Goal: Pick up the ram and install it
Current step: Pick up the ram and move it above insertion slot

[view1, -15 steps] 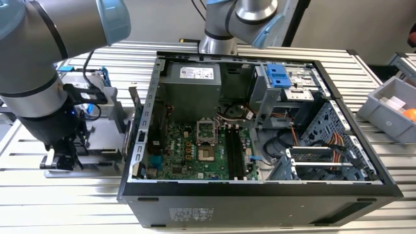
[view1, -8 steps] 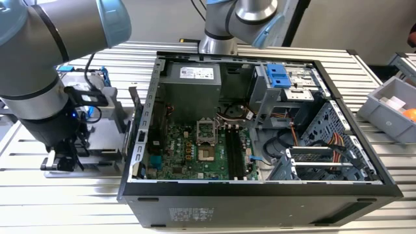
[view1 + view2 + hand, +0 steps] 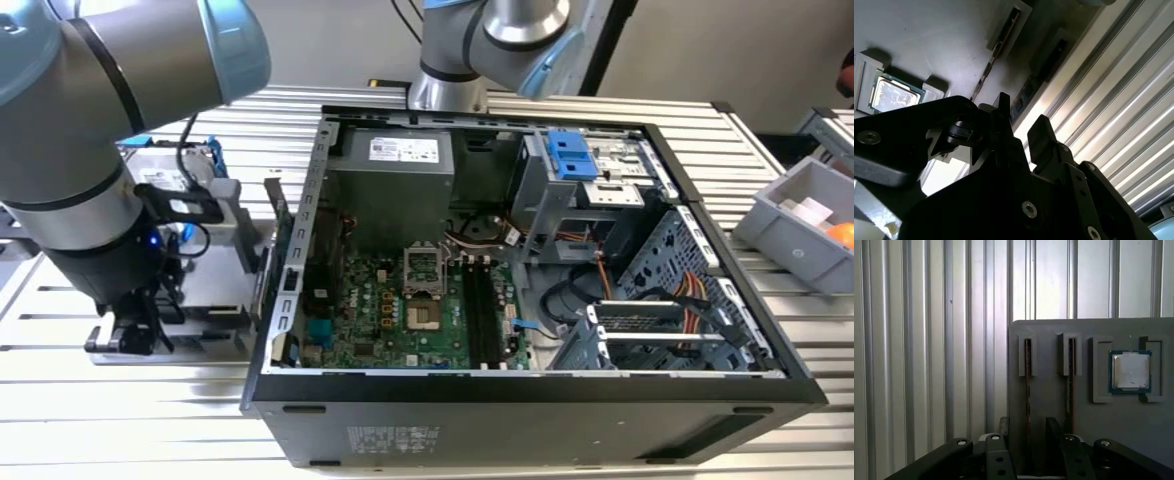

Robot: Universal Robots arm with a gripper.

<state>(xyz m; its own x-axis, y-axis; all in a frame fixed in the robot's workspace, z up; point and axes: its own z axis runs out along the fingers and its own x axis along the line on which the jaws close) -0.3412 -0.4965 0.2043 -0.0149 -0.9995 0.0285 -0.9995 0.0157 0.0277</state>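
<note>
Straddling the ram [image 3: 1027, 380] in its tray [image 3: 1046, 385], the gripper [image 3: 1027, 424] is being held open and empty. Even centring is being called for before any squeeze.

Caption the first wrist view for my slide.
Open gripper lined up over the ram in its gray tray, silver chip nearby.

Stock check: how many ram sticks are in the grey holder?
2: one ram stick by the holder's edge, at the gripper; the other beside the chip. None seems hidden.
</note>
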